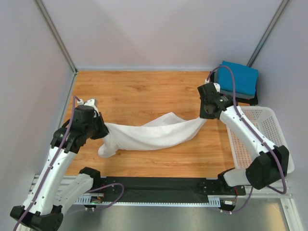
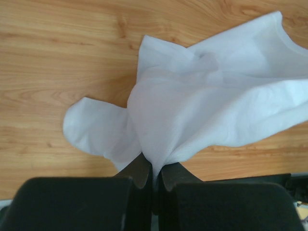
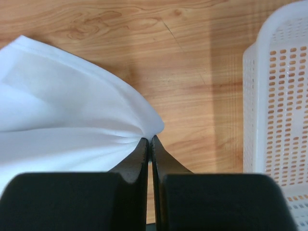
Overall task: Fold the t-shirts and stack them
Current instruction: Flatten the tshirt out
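Observation:
The white t-shirt hangs slack between my two grippers, its middle sagging onto the wooden table. My left gripper is shut on its left end; the cloth bunches out from between the jaws in the left wrist view. My right gripper is shut on its right end; the cloth spreads left of the jaws in the right wrist view. A stack of folded t-shirts, blue on top of grey and black, lies at the back right corner.
The white perforated basket stands at the right edge of the table, close to my right arm; its wall shows in the right wrist view. Grey walls enclose the table at the back and both sides.

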You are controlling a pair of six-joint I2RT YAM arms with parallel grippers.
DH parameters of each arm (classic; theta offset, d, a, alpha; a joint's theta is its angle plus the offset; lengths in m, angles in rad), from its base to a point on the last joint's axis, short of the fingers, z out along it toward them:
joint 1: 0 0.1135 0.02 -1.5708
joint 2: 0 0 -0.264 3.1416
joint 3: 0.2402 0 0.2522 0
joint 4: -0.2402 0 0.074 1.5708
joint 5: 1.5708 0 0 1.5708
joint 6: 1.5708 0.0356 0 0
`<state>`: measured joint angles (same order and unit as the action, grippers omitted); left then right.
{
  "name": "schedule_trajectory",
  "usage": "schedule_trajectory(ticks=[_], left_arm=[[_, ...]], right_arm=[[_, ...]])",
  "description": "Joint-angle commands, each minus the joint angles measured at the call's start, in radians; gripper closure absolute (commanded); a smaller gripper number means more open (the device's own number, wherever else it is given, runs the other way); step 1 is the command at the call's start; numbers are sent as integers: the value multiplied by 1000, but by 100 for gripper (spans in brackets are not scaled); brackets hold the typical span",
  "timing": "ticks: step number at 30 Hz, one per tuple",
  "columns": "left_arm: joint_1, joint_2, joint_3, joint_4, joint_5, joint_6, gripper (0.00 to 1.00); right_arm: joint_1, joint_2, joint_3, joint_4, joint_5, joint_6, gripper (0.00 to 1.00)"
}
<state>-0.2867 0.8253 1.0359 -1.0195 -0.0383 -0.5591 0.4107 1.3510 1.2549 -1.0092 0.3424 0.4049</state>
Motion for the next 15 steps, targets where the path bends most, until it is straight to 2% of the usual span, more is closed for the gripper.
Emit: schedule_trajectory(ticks=[1, 4, 5, 8, 10, 15], left_arm=[[-55, -38, -46, 153, 98, -28, 100], [-89, 23, -68, 186, 83, -24, 100], [-97, 41, -63, 212, 86, -22, 100], [-111, 116, 10, 237, 71, 4, 100], [-112, 190, 88, 243, 40, 91, 100], [-111, 365, 242, 223, -304, 252, 97]], right_arm=[[-41, 93, 32, 167, -29, 15, 99], [-67, 242, 147, 178, -48, -3, 100], [-75, 279, 240, 164, -45, -9, 100], [-79, 388, 395, 123, -11, -35, 100], [-85, 434, 443, 121, 0, -44, 100], [-107, 525, 514, 130, -43, -54, 100]])
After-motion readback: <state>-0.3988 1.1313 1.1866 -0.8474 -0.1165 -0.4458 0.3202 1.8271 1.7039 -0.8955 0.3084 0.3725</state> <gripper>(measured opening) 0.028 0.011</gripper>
